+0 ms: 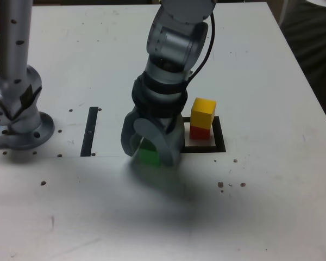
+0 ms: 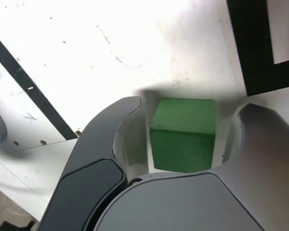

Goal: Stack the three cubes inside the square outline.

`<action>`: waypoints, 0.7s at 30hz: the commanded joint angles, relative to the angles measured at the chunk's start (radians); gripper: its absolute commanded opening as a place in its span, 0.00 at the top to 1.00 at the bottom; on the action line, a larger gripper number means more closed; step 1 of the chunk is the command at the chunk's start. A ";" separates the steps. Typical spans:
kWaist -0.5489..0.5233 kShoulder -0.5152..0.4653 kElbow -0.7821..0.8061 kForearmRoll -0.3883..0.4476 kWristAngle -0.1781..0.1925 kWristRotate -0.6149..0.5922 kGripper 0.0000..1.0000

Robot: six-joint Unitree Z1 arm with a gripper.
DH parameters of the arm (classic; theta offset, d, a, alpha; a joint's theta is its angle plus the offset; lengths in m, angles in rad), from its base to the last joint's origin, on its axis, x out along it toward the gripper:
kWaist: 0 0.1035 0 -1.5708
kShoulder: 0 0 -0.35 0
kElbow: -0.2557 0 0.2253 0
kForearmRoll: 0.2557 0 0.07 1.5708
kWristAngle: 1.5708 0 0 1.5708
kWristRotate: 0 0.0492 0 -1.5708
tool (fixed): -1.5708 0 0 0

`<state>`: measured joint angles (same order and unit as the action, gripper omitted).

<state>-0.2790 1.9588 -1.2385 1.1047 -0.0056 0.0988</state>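
Green solid cube [image 2: 183, 134] sits on the white table [image 1: 255, 206], outside the thick black square outline [image 1: 220, 136]. Grey end effector [image 2: 190, 132] straddles it, open, gaps both sides. Advisable: centre, close evenly, lift straight.

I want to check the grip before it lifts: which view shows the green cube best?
The wrist view: the green cube shows large there, with two faces and a gap to the fingers visible. The exterior view shows only part of it, between and behind the fingers.
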 commanded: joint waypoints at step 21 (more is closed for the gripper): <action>-0.001 -0.092 -0.038 0.124 0.057 -0.004 0.78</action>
<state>-0.2790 1.8856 -1.2576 1.1988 0.0378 0.0983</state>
